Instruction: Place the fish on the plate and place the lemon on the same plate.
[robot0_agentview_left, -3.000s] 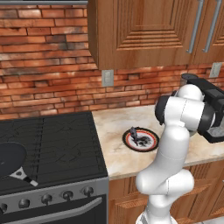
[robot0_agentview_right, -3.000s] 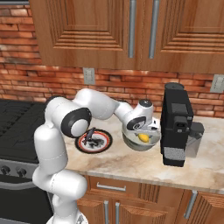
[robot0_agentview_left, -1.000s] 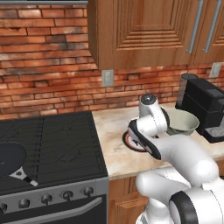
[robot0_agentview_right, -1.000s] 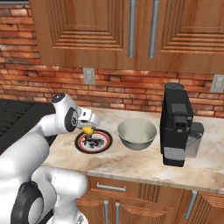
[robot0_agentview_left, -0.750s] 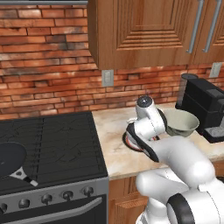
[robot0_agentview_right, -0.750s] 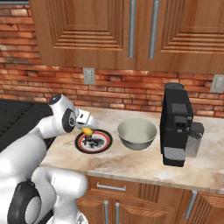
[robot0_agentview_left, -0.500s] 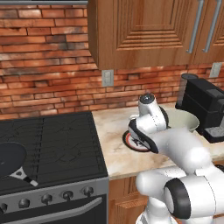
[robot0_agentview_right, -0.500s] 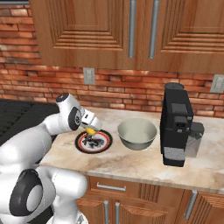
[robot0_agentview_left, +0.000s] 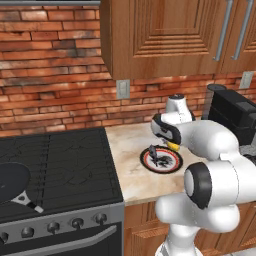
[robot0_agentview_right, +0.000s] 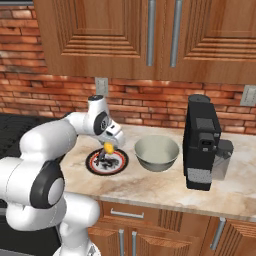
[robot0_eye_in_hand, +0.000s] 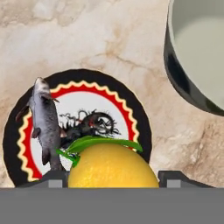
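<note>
Left base view: the gripper is held over the plate on the counter; the lemon is seen at its tip.
Right base view: the lemon is gripped above the plate, beside the bowl.
Hand view: the lemon is clamped between the fingers; the fish is laid on the plate.

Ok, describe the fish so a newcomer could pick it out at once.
Find the marble counter between the stove and the coffee machine; on it, left of the grey bowl, sits the plate. The fish lies on the plate's left part in the hand view: slim, dark grey, unlike the yellow lemon in the gripper.
</note>
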